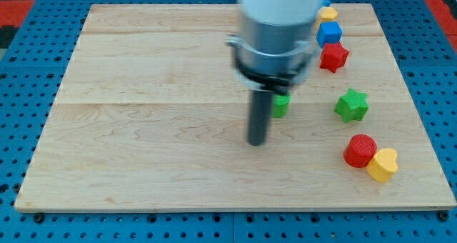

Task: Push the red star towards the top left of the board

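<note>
Red star (pixel 333 57) near board (pixel 143 164) top right, touching blue cube (pixel 329 33) above; yellow block (pixel 328 14) beyond. My tip (pixel 257 142) mid-board, well apart, beside small green block (pixel 281 104). Green star (pixel 351 105), red cylinder (pixel 360 151), yellow heart (pixel 383 164) lower right. No gripper fitted.

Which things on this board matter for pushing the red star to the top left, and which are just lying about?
Job:
red star
my tip, left of and below the star, beside the green block
board

Lying about:
blue cube
yellow block
green star
green block
red cylinder
yellow heart
</note>
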Robot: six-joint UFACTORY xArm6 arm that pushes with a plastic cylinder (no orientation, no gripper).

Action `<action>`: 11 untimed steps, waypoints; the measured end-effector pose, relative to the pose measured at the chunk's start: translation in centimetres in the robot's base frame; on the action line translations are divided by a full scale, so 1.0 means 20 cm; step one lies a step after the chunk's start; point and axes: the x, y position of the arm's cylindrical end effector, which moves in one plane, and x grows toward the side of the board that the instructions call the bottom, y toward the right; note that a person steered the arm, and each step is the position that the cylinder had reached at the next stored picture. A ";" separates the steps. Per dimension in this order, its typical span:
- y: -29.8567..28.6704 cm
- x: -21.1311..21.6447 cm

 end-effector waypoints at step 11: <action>-0.36 -1.16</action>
